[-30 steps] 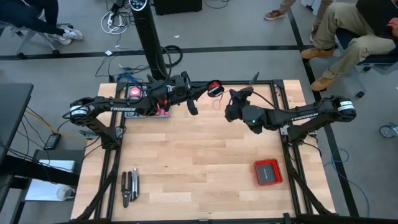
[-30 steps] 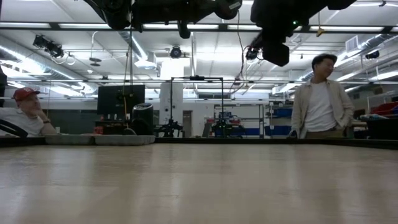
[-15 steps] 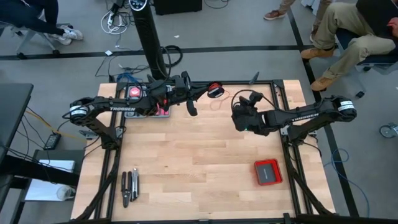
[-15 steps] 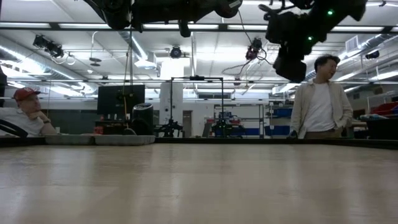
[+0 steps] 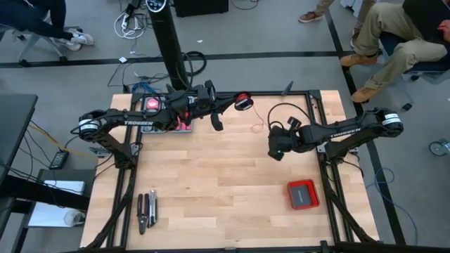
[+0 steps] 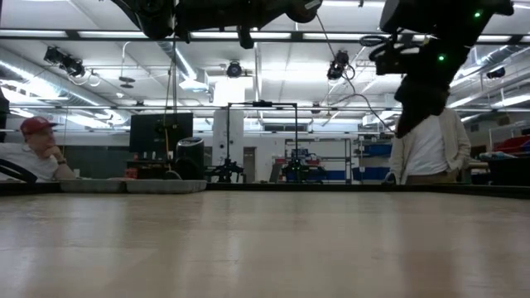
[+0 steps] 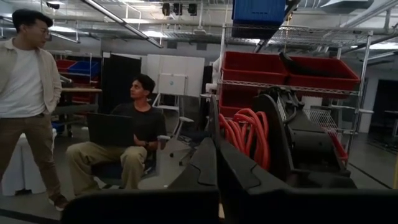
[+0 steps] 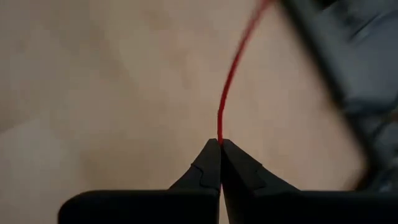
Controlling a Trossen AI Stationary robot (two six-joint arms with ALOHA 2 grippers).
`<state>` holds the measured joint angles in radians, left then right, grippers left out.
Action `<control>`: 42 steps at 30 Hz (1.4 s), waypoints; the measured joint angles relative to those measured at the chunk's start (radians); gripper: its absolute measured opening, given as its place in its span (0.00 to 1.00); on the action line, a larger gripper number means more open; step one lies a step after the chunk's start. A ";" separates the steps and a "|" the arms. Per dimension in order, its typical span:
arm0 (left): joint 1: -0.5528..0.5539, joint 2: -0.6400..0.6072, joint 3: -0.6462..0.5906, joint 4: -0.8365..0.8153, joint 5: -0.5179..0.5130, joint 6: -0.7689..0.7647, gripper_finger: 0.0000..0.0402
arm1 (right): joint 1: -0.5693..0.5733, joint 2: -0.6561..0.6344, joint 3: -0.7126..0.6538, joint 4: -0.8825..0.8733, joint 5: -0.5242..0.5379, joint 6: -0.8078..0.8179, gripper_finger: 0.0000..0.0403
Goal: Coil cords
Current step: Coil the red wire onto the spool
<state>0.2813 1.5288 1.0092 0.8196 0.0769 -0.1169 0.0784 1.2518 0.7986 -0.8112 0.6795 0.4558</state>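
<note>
The cords show as one thin red wire, wound into a small red coil on a black spool. The coil sits at the tip of my left gripper, which is shut and raised over the table's far middle. A loose run of the wire leads from the coil to my right gripper. That gripper is shut on the wire, slants down and stands clear of the table, nearer than the coil and to its right. In the low view both hands hang high, the right gripper the lower. My left gripper is shut at the spool beside the red coil; its own fingers hide which part it has. Spool and coil are held clear of the table. My right gripper pinches the single red wire at its very fingertips, slanting down from the table's right. The wire runs in a gentle curve away from the fingertips.
A flat red square box lies near the right front. Dark hand tools lie at the left front. A tray with red parts sits under the left arm at the far edge. People sit and stand beyond the table.
My right gripper has moved away from the coil, toward the table's near edge and down. It has rolled and tipped from about level to slanting down. The coil and my left gripper have stayed where they were.
</note>
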 joint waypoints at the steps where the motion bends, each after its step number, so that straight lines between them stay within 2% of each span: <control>1: 0.000 0.000 0.000 0.000 0.000 0.000 0.00 | 0.000 0.000 0.000 -0.022 -0.044 0.027 0.00; 7: 0.000 0.000 0.000 -0.001 0.000 0.000 0.00 | 0.000 0.000 0.000 -0.135 -0.274 0.154 0.00; 18: 0.000 0.000 0.000 -0.002 0.000 0.003 0.00 | 0.000 0.000 0.000 -0.156 -0.699 0.183 0.00; 28: 0.000 0.000 0.000 -0.007 0.000 0.007 0.00 | -0.002 0.000 0.000 -0.229 -0.975 0.280 0.00; 38: 0.000 0.000 0.000 -0.028 0.000 0.038 0.00 | -0.002 0.000 0.000 -0.518 -0.997 0.374 0.00; 42: 0.000 0.000 0.000 -0.018 0.000 0.036 0.00 | -0.001 -0.001 0.000 -0.512 -0.903 0.372 0.00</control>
<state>0.2813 1.5288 1.0092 0.8021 0.0766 -0.0807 0.0772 1.2512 0.7986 -1.3228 -0.2232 0.8273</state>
